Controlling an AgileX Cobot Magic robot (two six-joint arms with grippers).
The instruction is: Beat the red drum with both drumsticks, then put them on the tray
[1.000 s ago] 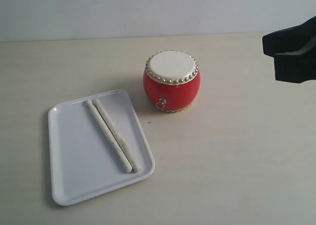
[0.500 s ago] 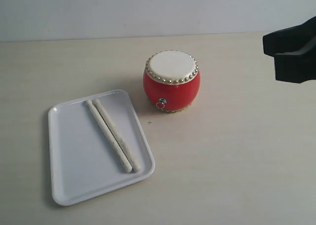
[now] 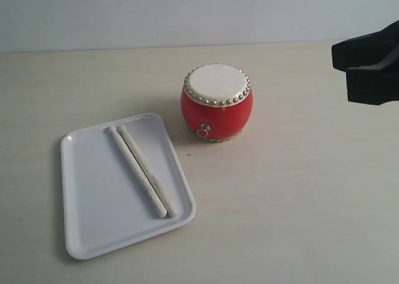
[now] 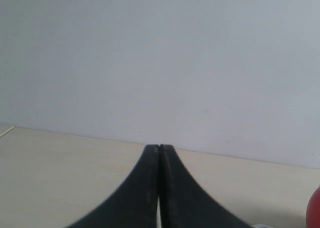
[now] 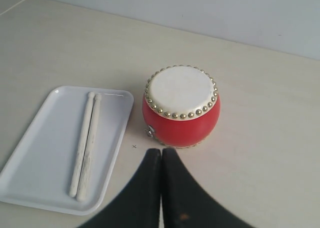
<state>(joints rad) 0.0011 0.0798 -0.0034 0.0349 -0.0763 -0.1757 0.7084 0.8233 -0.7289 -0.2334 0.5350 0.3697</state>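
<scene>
- Pale wood makes up the counter [image 3: 299, 203], and a plain light wall [image 3: 187, 13] stands behind it.
- The drum [image 3: 217, 103] is red, with a cream top and a ring of gold studs. It stands upright near the middle of the counter. A small metal ring hangs on its side.
- The tray [image 3: 100, 215] is white and flat. It lies on the counter near the drum, to the left of it in the exterior view. The two do not touch.
- The two sticks [image 3: 142, 170] lie on the tray, side by side and touching. They sit slanted across it, from near the far rim to near a front corner.
- The right tool [image 5: 161, 153] is black. Its two fingers are pressed together with nothing between them. It hangs in the air, well apart from the drum, and it points toward the drum.
- The left tool [image 4: 159, 148] is black too. Its fingers are pressed together and hold nothing. It faces the wall over bare counter. Only a tiny red bit of the drum shows at the edge of the left wrist view.
</scene>
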